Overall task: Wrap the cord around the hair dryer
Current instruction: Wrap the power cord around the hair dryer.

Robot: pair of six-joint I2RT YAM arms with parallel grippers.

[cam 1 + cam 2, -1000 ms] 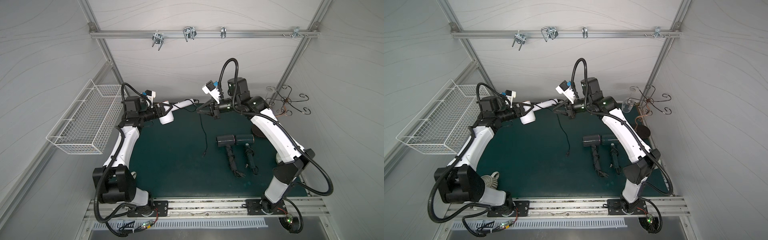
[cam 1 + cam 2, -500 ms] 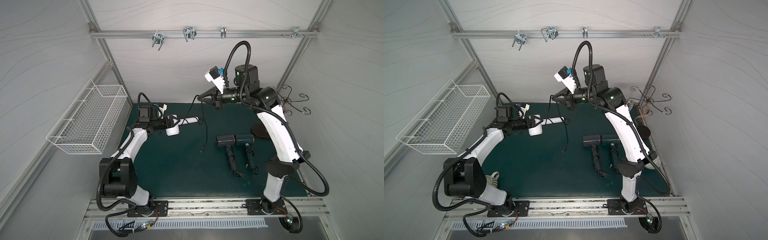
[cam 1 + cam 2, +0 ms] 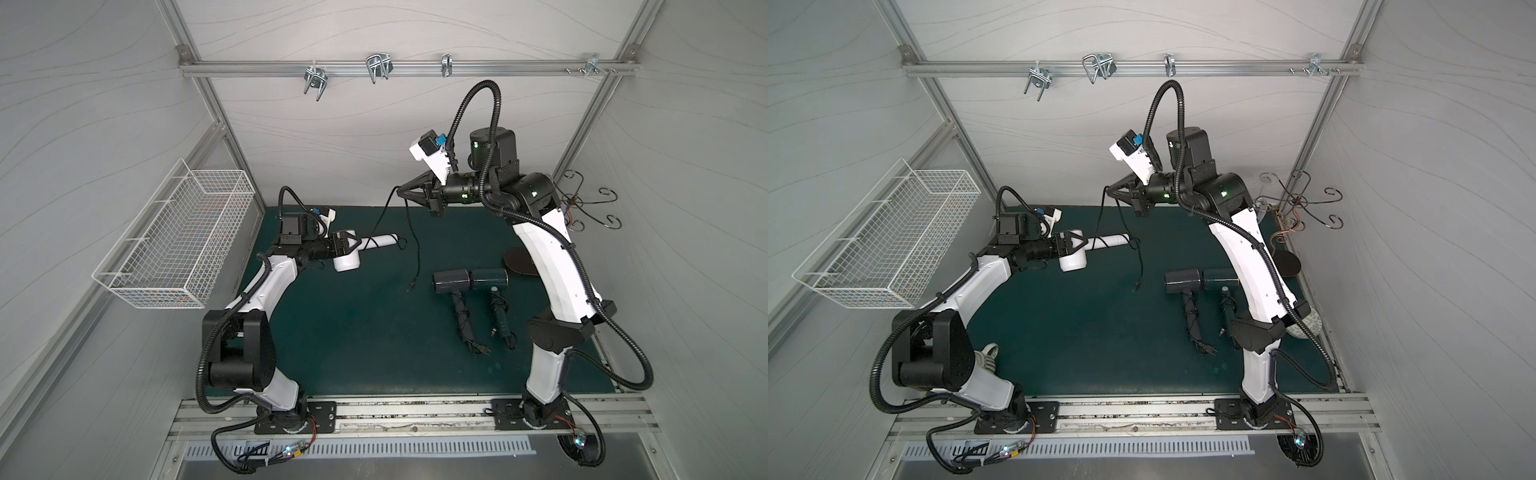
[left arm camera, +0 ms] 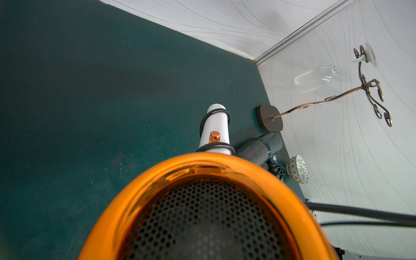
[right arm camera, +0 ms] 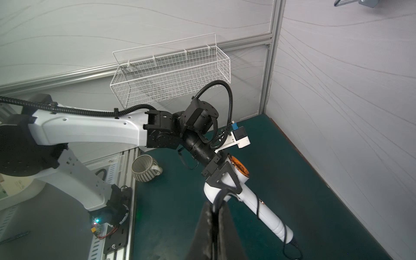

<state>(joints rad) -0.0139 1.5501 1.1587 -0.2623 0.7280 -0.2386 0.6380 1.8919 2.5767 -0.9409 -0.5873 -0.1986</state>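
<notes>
The dark green counter (image 3: 353, 332) is filling the floor of the booth, and a white wire basket (image 3: 174, 245) is hanging on the left wall above its left edge. The left claw (image 3: 349, 245) is reaching in from the left and gripping a white hair dryer (image 3: 376, 242) where head and handle meet, its black fingers (image 5: 227, 177) sitting on either side of the body. The dryer is being held in the air over the far left part of the counter, with its handle pointing right toward the middle. The right claw (image 3: 405, 193) is hovering higher, far of centre, with its fingers pressed together on the black cord (image 3: 415, 249). Two dark hair dryers (image 3: 451, 278) are lying side by side on the right of the counter, each with a cord coiled around its handle. A copper stand (image 4: 270, 118) is standing in the far right corner, and a ribbed mug (image 5: 146, 168) is sitting near the base of the left arm. From the right claw one strand of the cord is running down to the white handle, where the left wrist view shows two loops (image 4: 215, 111) lying around it. The other strand is dangling toward the counter and ending in the plug (image 3: 411, 286); whether the plug is touching the counter cannot be told.
</notes>
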